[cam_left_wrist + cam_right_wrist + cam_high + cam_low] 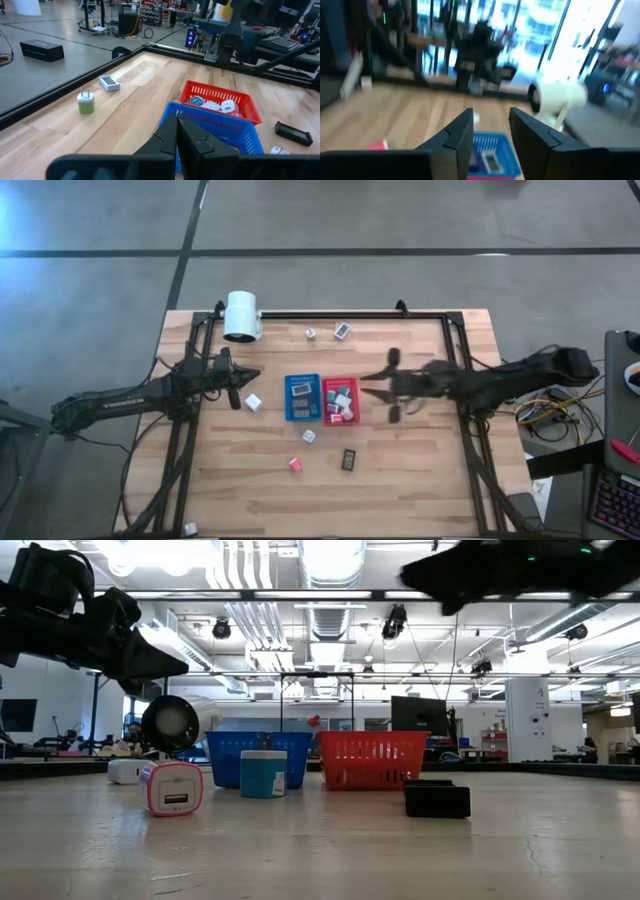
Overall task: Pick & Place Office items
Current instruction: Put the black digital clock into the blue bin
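Small office items lie scattered on the wooden table: a white cube (253,402) beside the blue tray (302,397), another small cube (309,436), a pink one (296,465), a dark flat rectangle (349,459), and two near the far edge (311,333) (342,330). More lie inside the blue tray and the red tray (340,400). My left gripper (255,373) (177,122) is shut and empty, raised left of the blue tray. My right gripper (372,388) (491,125) is open and empty, raised just right of the red tray.
A big white cylinder (242,315) stands at the far left corner. A black frame rail (330,315) runs round the table. The two trays stand side by side at the table's middle. One more small item (190,528) lies at the near left edge. Bare wood spans the near side.
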You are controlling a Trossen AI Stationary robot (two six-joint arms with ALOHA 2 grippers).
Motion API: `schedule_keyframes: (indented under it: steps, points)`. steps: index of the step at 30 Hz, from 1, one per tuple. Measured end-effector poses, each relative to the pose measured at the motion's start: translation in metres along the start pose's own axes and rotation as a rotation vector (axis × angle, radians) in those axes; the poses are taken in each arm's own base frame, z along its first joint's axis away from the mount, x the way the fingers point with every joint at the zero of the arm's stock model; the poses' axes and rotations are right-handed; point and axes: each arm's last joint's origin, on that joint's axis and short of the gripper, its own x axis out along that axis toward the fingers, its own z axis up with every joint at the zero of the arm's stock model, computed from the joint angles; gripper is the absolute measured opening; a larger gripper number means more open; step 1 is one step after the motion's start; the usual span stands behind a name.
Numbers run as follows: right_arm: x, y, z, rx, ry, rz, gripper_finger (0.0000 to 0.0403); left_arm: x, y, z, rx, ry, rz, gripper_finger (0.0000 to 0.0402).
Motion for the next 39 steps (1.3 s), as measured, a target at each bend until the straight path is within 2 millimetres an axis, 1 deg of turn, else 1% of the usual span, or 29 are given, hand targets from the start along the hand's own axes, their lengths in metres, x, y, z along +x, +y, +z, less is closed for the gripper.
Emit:
schedule_keyframes:
  steps: [3, 6, 9, 13, 16, 22, 27, 34, 39]
  points:
    - [-0.033, -0.003, -0.008, 0.036, -0.133, -0.025, 0.0097, 0.0, 0.0, 0.0, 0.0, 0.0, 0.0, 0.0012]
    - [-0.056, -0.004, -0.013, 0.053, -0.22, -0.037, 0.0076, 0.0, 0.0, 0.0, 0.0, 0.0, 0.0, 0.0012]
    - [-0.073, -0.005, -0.015, 0.047, -0.282, -0.04, 0.0053, 0.0, 0.0, 0.0, 0.0, 0.0, 0.0, 0.0012]
    - [-0.089, -0.005, -0.018, 0.037, -0.35, -0.023, 0.0023, 0.0, 0.0, 0.0, 0.002, 0.0, 0.0, 0.0012]
    - [-0.098, -0.004, -0.021, 0.012, -0.396, 0.018, 0.0011, 0.0, 0.0, 0.0, 0.004, 0.0, 0.0, 0.0012]
    - [-0.113, -0.003, -0.025, 0.005, -0.491, 0.034, 0.0009, 0.0, 0.0, 0.0, 0.004, 0.0, 0.0, 0.0012]
    - [-0.118, -0.004, -0.027, 0.002, -0.479, 0.038, 0.0008, 0.0, 0.0, 0.0, 0.005, 0.0, 0.0, 0.0012]
    - [-0.127, -0.005, -0.023, 0.015, -0.532, 0.034, 0.0008, 0.0, 0.0, -0.002, 0.007, 0.018, -0.013, 0.0012]
    - [-0.131, -0.005, -0.025, 0.013, -0.519, 0.035, 0.0008, 0.0, 0.0, -0.002, 0.015, 0.019, -0.013, 0.0012]
